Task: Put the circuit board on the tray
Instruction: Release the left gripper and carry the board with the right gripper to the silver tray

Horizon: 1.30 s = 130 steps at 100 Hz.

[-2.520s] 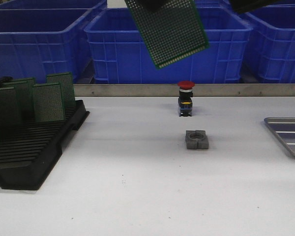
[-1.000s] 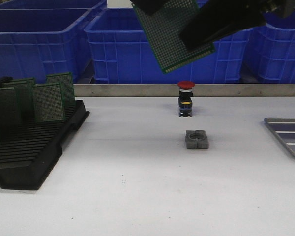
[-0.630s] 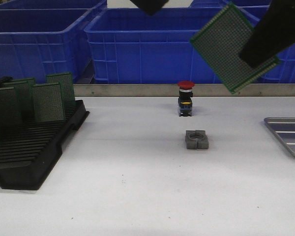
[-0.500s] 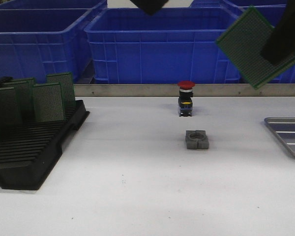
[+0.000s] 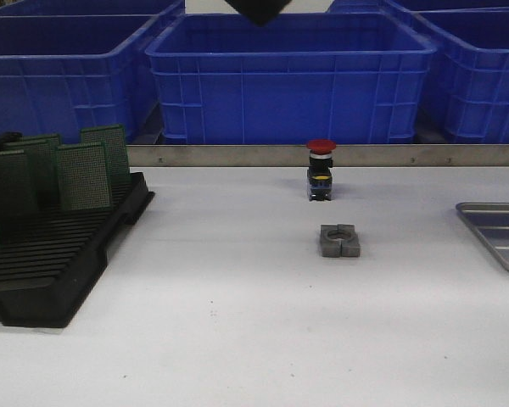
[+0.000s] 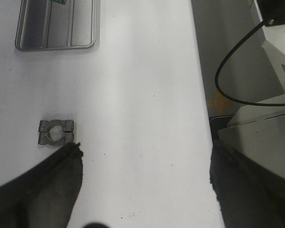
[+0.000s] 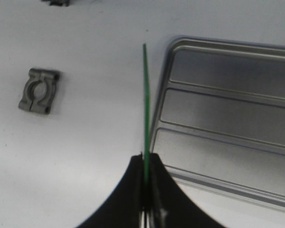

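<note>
The right gripper (image 7: 146, 202) is clamped on the upper edge of the green circuit board (image 7: 145, 104), which is seen edge-on in the right wrist view, held upright above the white table just beside the rim of the silver metal tray (image 7: 256, 185), probably so it can be carried over and laid flat on the ribbed floor. The left gripper (image 6: 142, 190) is spread wide and empty, held high above the grey metal clamp block (image 6: 56, 132), presumably so the tray is left free for the other arm.
</note>
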Each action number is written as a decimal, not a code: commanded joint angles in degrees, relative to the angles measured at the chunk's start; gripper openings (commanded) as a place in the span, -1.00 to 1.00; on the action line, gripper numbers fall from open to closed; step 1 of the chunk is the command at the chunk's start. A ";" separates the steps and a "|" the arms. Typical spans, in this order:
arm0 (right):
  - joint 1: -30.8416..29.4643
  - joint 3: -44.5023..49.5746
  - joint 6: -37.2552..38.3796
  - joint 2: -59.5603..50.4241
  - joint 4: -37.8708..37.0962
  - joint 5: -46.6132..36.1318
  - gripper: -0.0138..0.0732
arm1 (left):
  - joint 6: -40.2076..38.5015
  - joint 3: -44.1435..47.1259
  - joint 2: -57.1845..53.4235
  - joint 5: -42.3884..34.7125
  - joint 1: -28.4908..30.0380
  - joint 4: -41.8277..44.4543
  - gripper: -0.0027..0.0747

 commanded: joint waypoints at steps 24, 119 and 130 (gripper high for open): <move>-5.63 -4.13 -0.77 10.85 11.10 3.15 -0.82 | -0.36 -1.76 -2.79 2.12 -0.37 -3.30 0.42; -5.63 -4.15 -6.24 18.09 18.85 4.87 -0.51 | -0.36 -1.76 -2.79 2.12 -0.37 -3.30 0.39; -5.63 -4.15 -6.24 18.09 18.85 4.87 -0.22 | -0.36 -1.76 -2.79 2.12 -0.37 -3.30 0.39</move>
